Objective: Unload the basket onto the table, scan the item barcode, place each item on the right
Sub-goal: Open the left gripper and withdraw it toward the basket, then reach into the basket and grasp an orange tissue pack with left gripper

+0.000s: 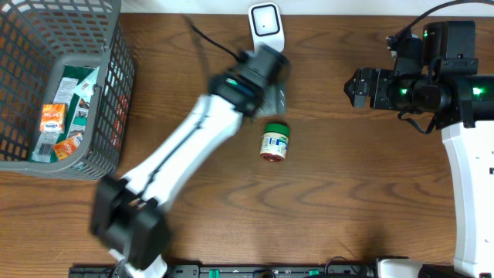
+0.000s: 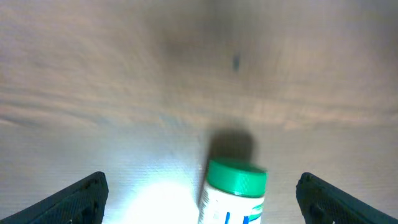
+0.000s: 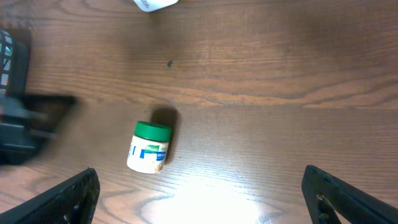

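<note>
In front of the white scanner (image 1: 264,22), on the wooden table (image 1: 347,201): one green-lidded jar (image 1: 274,142), standing upright, untouched. Left gripper (image 1: 276,94) hung between scanner and jar, jaws spread, empty. Right gripper (image 3: 200,196), well right of the scanner, likewise spread and empty.

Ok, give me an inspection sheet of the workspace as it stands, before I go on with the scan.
Surface: wooden table, no spills seen.
Job's things: jar with a green lid, standing upright, not held; white scanner at the far edge, apart from the jar.
Clutter: grey basket at the left arm's side, holding packets.
Grippers: left tool open and empty, between scanner and jar, facing the jar's lid; right tool open and empty, off to the side.
Cables: black cable on the left arm, above the table.
Surroundings: nothing seen.
</note>
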`<action>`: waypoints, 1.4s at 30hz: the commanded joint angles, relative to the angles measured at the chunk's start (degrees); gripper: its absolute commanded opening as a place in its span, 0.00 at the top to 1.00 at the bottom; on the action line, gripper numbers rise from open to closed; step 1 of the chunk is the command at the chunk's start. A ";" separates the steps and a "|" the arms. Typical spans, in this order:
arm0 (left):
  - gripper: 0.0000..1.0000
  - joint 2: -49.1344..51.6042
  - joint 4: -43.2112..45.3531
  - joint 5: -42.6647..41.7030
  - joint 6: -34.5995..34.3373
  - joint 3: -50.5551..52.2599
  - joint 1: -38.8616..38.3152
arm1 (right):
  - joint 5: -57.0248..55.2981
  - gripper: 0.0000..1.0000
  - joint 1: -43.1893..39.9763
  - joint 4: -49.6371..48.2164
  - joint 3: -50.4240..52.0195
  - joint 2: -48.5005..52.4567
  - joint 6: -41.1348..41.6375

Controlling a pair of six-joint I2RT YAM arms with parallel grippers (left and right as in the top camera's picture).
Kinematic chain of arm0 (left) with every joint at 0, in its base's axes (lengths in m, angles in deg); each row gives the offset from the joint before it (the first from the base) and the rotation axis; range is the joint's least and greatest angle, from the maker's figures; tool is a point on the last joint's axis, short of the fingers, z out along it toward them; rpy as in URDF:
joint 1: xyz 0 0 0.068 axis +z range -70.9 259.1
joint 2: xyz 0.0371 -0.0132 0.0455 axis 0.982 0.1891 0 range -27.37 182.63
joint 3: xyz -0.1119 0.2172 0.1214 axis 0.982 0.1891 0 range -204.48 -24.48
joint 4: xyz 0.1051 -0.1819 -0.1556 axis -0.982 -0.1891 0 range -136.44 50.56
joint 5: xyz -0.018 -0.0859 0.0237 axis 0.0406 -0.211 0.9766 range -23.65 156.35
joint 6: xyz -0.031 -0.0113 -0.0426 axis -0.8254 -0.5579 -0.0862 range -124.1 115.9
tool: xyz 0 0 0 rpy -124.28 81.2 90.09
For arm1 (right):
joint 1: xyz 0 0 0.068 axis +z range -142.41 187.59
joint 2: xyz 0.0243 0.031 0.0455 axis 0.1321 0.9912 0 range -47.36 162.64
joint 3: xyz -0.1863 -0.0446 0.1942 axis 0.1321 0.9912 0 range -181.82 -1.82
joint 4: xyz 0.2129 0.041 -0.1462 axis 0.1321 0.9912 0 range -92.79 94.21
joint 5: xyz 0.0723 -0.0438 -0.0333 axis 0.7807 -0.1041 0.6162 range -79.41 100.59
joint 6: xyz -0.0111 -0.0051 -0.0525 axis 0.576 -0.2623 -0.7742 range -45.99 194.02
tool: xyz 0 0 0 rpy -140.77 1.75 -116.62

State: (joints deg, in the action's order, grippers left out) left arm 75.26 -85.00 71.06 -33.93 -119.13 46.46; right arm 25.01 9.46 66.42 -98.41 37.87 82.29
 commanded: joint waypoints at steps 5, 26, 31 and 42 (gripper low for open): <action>0.03 -12.72 -0.74 1.18 1.77 -3.15 12.24 | 0.48 0.01 0.04 0.02 -1.16 0.28 -0.83; 0.03 -23.96 -3.34 1.16 -2.14 -3.08 54.82 | 0.48 0.01 0.04 0.02 -1.16 0.28 -0.85; 0.03 -20.24 -5.55 1.18 -4.17 -3.08 59.45 | 0.48 0.01 0.04 0.02 -1.16 0.28 -0.83; 0.03 -8.50 -11.08 1.40 -5.22 -3.08 63.23 | 0.48 0.01 0.04 0.02 -1.16 0.28 -0.83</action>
State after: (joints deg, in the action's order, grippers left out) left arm 65.05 -95.52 71.49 -38.65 -121.60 109.34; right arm 24.99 9.46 66.42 -98.41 37.87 82.29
